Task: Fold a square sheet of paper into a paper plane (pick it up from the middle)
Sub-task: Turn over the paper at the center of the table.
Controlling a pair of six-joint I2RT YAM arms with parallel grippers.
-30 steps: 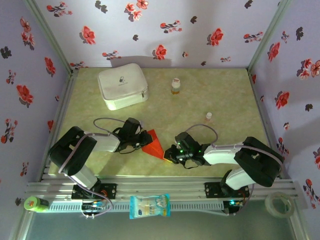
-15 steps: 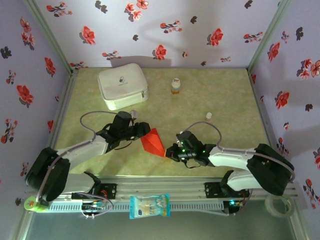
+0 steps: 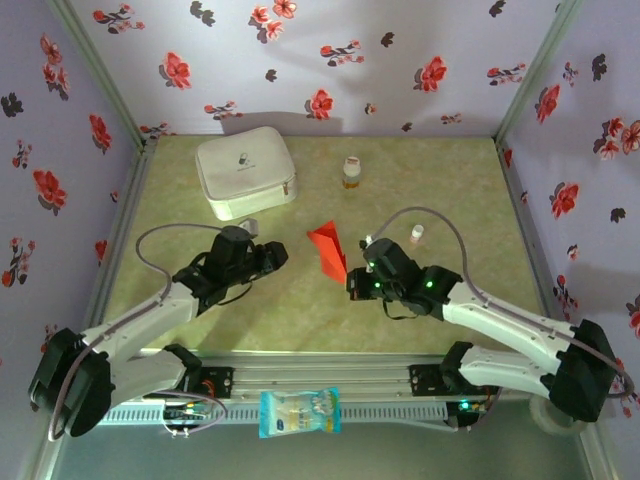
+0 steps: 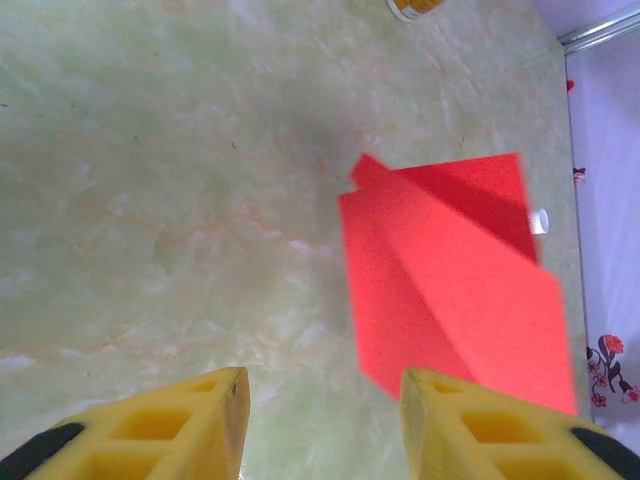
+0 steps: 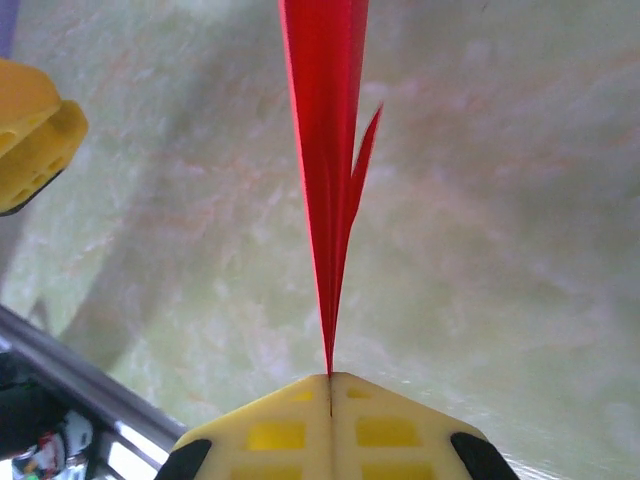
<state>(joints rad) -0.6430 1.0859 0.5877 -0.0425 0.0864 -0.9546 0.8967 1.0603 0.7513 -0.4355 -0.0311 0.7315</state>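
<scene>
My right pincer [image 3: 350, 283] is clamped on one end of the paper plane [image 3: 327, 247] near the middle of the tabletop [image 3: 455, 185]. In the right wrist view the two yellow pads [image 5: 275, 430] are pressed together at [image 5: 330, 380] with the red paper [image 5: 325, 150] pinched in the seam. The plane stands on edge there, a thin red blade running away from me, and it seems raised off the green surface. My left pincer [image 3: 277, 256] waits just left of it with its fingers apart at [image 4: 320, 388] and nothing between them, well short of the paper. From that side the plane [image 4: 450, 290] is a plain bright red folded sheet with overlapping, angled flaps, its wide end toward the far edge. The room around it is generous: bare tabletop lies between my two arms along the near edge and across most of the right half. A white zip case [image 3: 245, 172] fills the far left corner, a small bottle [image 3: 350, 172] stands near the middle of the far edge, and a tiny vial [image 3: 417, 233] sits just right of my right wrist. A snack packet [image 3: 299, 412] hangs off the front rail below the near edge.
</scene>
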